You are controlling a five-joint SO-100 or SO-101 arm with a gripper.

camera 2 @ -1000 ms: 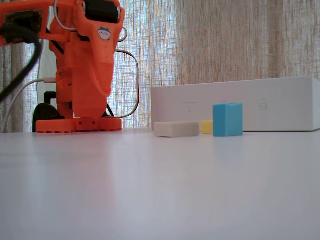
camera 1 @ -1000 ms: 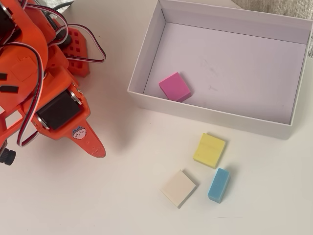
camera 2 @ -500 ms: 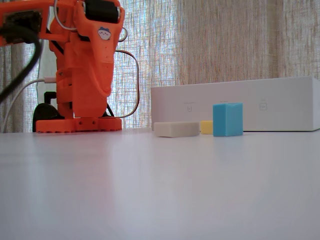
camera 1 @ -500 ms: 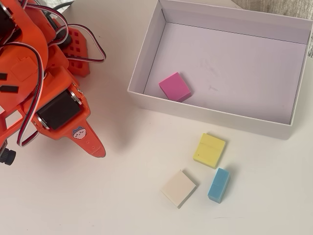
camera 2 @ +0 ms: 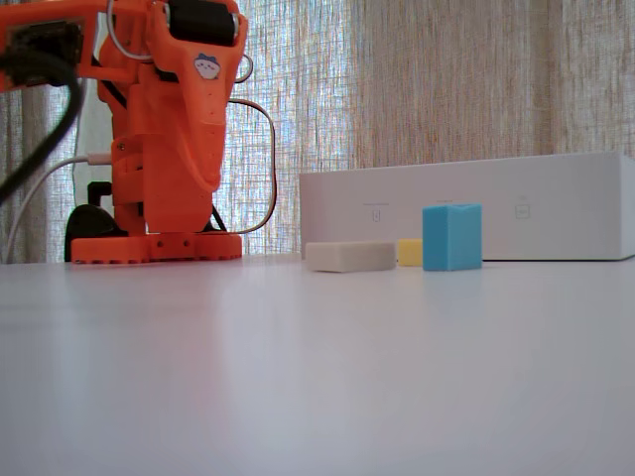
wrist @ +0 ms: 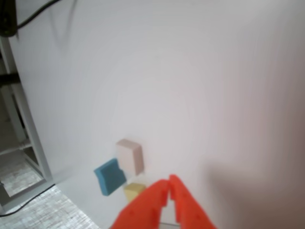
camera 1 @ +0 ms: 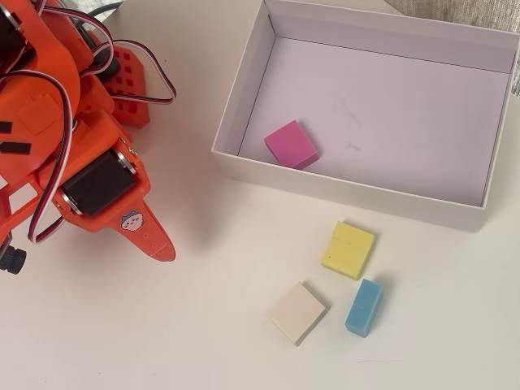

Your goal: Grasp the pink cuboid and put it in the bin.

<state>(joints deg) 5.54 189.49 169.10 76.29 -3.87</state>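
Observation:
The pink cuboid (camera 1: 291,144) lies flat on the floor of the bin (camera 1: 349,192), near its front left corner in the overhead view. The bin's white wall (camera 2: 466,203) hides the cuboid in the fixed view. My orange gripper (camera 1: 165,249) is folded back by the arm's base, left of the bin and well clear of the cuboid. In the wrist view the gripper (wrist: 169,185) is shut, its fingertips meeting with nothing between them.
On the table in front of the bin lie a yellow block (camera 1: 348,249), a cream-white block (camera 1: 297,312) and a blue block (camera 1: 363,306). The arm's base (camera 2: 157,246) and cables stand at the left. A curtain hangs behind.

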